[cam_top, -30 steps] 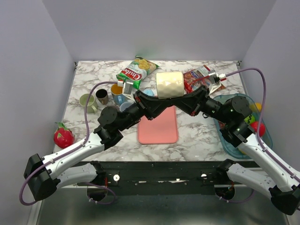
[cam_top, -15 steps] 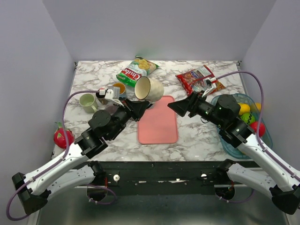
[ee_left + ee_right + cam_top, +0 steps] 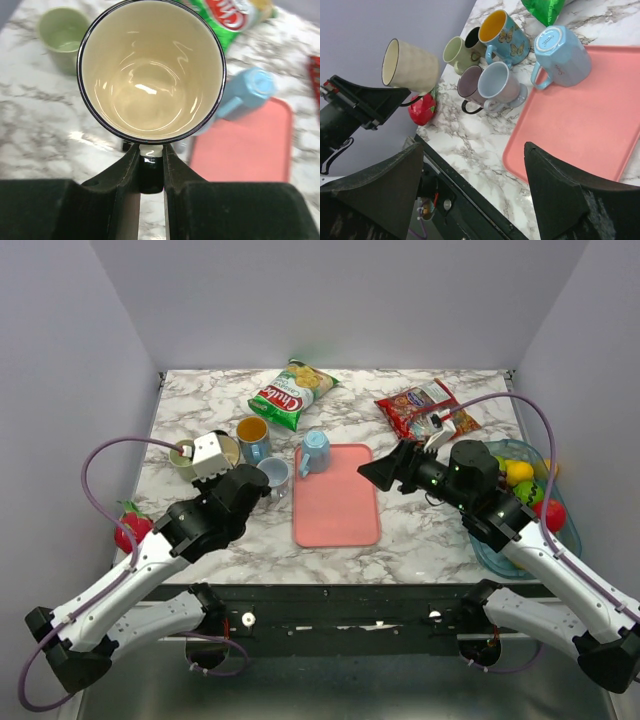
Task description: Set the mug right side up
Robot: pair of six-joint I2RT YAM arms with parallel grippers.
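Note:
A cream mug with a dark rim hangs above the table's left side, tilted, its mouth facing the left wrist camera. My left gripper is shut on its black handle. The right wrist view shows the same mug off the table, held from below by the left gripper. From above, the mug is mostly hidden behind the left wrist. My right gripper is open with nothing in it, over the right edge of the pink tray. A light blue mug rests base-up at the tray's far left corner.
Clustered left of the tray are a butterfly mug, a green cup and a lilac mug. Snack bags lie at the back. A blue fruit bowl is at the right. A red toy fruit is near the left edge.
The right gripper opened, let go of the cream mug and moved down. The left arm carried the mug from mid-table down and to the left.

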